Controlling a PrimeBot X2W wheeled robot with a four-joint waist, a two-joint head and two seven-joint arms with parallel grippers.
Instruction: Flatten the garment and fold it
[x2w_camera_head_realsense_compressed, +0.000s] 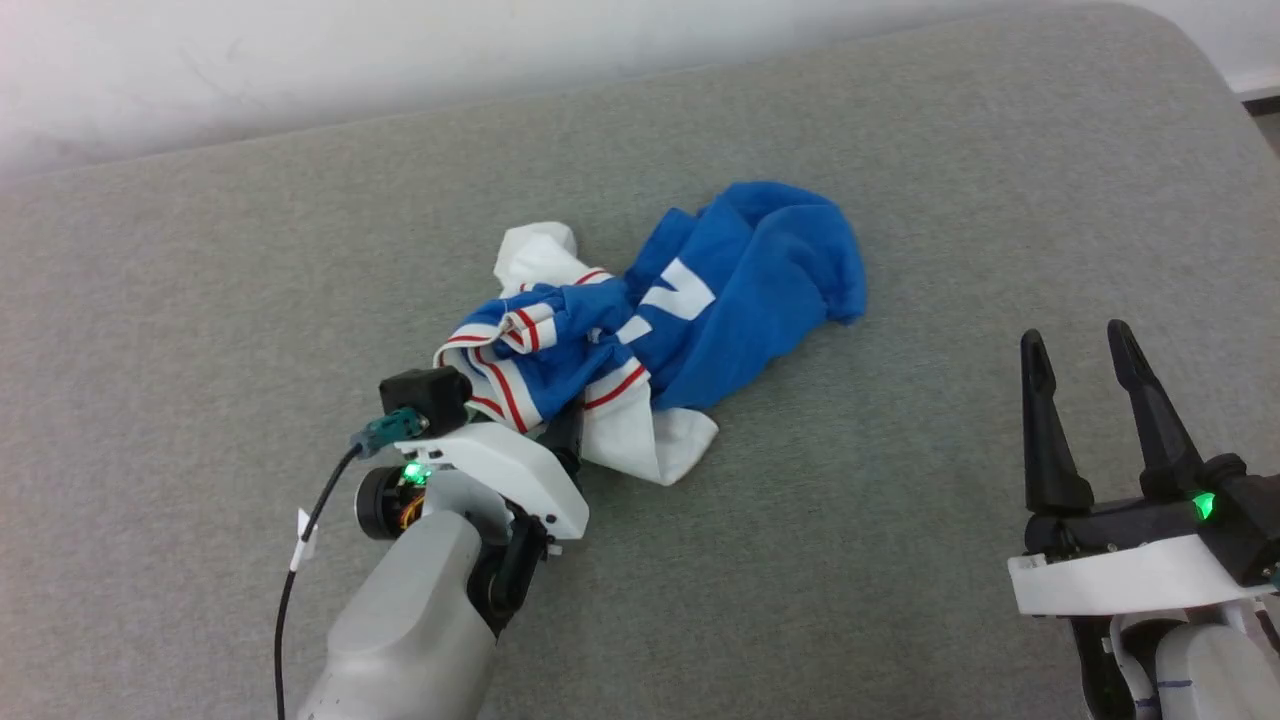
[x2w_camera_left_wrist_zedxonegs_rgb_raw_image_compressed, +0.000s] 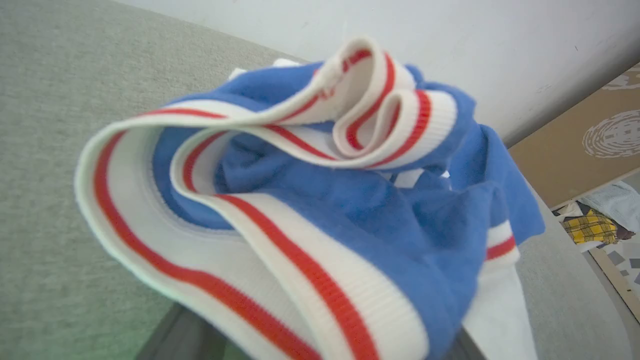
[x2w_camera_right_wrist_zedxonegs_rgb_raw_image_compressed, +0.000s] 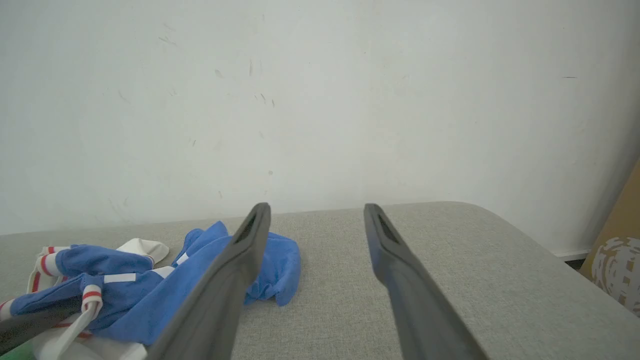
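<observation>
Right gripper (x2w_camera_right_wrist_zedxonegs_rgb_raw_image_compressed: 316, 215): two dark fingers spread wide over grey fabric surface (x2w_camera_right_wrist_zedxonegs_rgb_raw_image_compressed: 350, 300). Crumpled blue garment (x2w_camera_right_wrist_zedxonegs_rgb_raw_image_compressed: 125, 295) lies lower left on surface. Scuffed white wall (x2w_camera_right_wrist_zedxonegs_rgb_raw_image_compressed: 320, 100) behind.

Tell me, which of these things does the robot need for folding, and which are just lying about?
For the job: the blue garment, crumpled on the grey padded surface; the left gripper at its striped edge; the right gripper, open, off to the side.
Just lying about: a yellow checked cloth and a brown patterned board, beyond the surface's edge.
</observation>
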